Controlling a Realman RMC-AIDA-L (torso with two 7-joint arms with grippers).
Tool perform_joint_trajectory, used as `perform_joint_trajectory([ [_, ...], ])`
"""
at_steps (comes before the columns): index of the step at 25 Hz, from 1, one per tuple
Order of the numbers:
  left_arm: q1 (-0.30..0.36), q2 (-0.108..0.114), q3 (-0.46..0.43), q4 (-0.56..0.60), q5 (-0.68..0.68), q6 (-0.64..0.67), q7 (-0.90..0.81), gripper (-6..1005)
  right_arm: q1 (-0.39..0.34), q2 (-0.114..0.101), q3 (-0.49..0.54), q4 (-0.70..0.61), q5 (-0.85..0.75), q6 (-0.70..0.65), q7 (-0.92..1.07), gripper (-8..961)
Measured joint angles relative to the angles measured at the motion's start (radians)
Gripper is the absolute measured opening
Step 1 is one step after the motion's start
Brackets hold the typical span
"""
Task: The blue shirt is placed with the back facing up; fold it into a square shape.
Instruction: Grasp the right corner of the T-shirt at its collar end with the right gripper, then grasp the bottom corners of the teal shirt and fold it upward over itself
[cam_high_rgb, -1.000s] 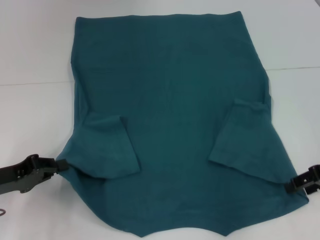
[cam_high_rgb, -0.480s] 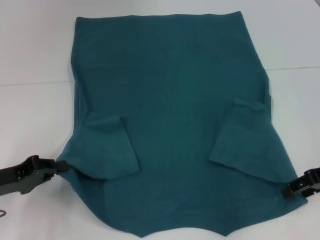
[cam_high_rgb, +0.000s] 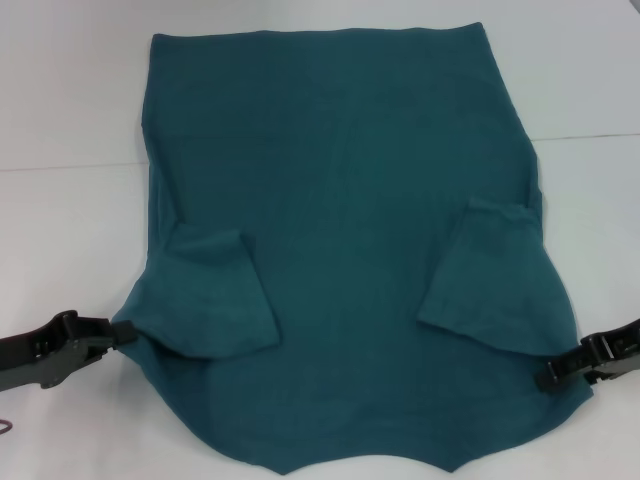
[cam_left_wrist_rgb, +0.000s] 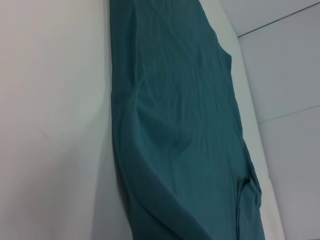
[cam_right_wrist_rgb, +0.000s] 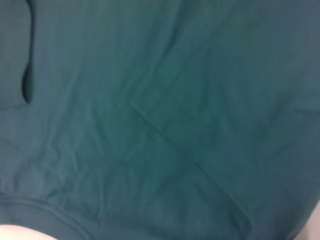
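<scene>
Blue shirt (cam_high_rgb: 340, 200): spread plain side up on the white table (cam_high_rgb: 60, 90), both sleeves folded inward onto the body.
Left gripper (cam_high_rgb: 118, 335): held at the shirt's near left edge, fingers pinched on the cloth.
Right gripper (cam_high_rgb: 552, 378): set at the near right edge, closed on the fabric.
</scene>
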Motion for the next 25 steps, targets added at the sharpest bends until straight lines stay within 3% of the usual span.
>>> perform_joint_trajectory([
  [4,0.000,0.000,-0.001,0.000,0.000,0.000,0.000,18,0.000,-0.001,0.000,0.000,0.009,-0.001,0.000,748],
  [20,-0.001,0.000,-0.001,0.002,0.005,0.007,0.000,18,-0.009,-0.009,0.058,-0.002,0.024,-0.045,-0.025,421],
  [25,-0.002,0.006,0.002,0.007,0.010,0.027,0.001,18,-0.014,-0.012,0.068,-0.002,0.035,-0.068,-0.044,219],
])
